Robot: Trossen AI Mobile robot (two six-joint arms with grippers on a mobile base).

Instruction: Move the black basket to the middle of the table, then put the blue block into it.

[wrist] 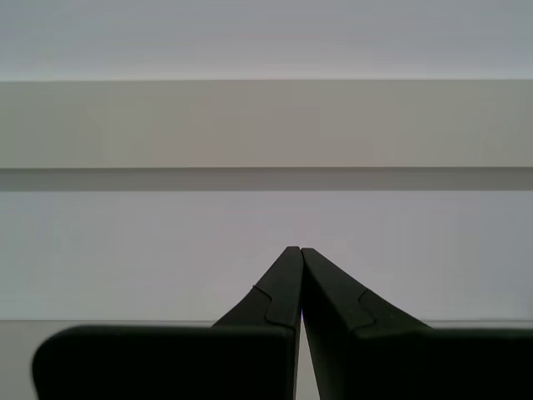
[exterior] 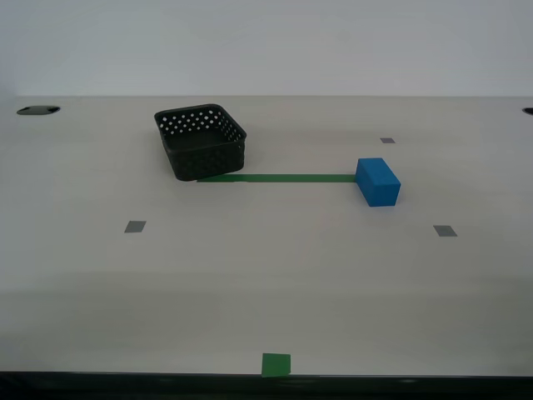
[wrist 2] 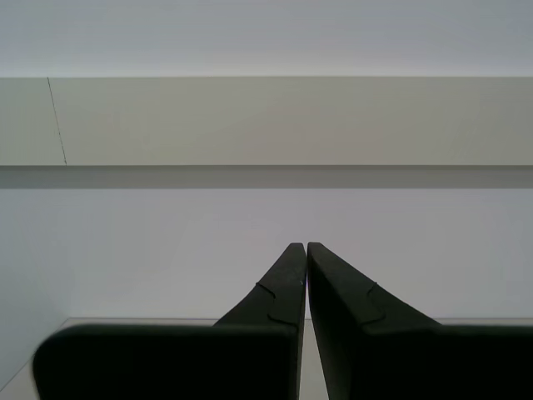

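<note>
Spanning the whole exterior view, the worktop (exterior: 275, 283) is carrying the black basket (exterior: 201, 142) toward that view's left, well apart from the blue block (exterior: 378, 181) toward its right. Looking light and stiff, the basket is offering its rim; the smooth block may be slippery. My first end effector (wrist: 294, 250) and second end effector (wrist 2: 301, 247) are resting pressed together, empty, unseen from outside.

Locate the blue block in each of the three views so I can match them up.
Exterior view: the blue block sits on the table, at the end of the green tape strip on the exterior view's right, apart from the black basket.
First wrist view: not in it.
Second wrist view: not in it.
Shared landmark: only the pale wall behind the table.
</note>
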